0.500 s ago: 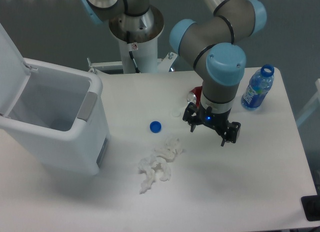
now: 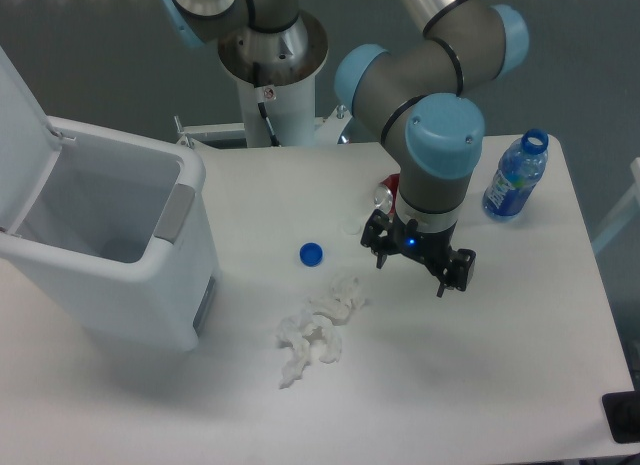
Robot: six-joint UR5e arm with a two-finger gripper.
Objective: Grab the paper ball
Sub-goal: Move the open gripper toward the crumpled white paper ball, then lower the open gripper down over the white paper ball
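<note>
Camera view: fixed, high angle, looking down on a white table (image 2: 480, 385) with one grey and light-blue arm (image 2: 430, 115) reaching in from the back.
Landmark: the paper ball (image 2: 318, 327), a lumpy, elongated clump of crumpled white paper lying loose on the tabletop, touching nothing but the table.
Gripper (image 2: 418, 259): up and to the right of the paper ball, near it but apart; black fingers spread wide, nothing between them; a small blue light glowing on its body.
Height of gripper: hard to judge from this angle, apparently above the tabletop rather than on it.
Blue bottle cap (image 2: 311, 253): small and round, just behind the paper ball, apart from it.
Bin (image 2: 110, 245): white, lid raised, to the left of the paper ball, at the table's left edge.
Water bottle (image 2: 515, 177): clear with a blue label, capped and upright, far right and back from the paper ball, near the table's rear corner.
Red object (image 2: 388, 193): behind the paper ball, mostly hidden by the arm's wrist; kind not clear.
Arm base (image 2: 272, 55): mounted behind the table's rear edge, back from the paper ball.
</note>
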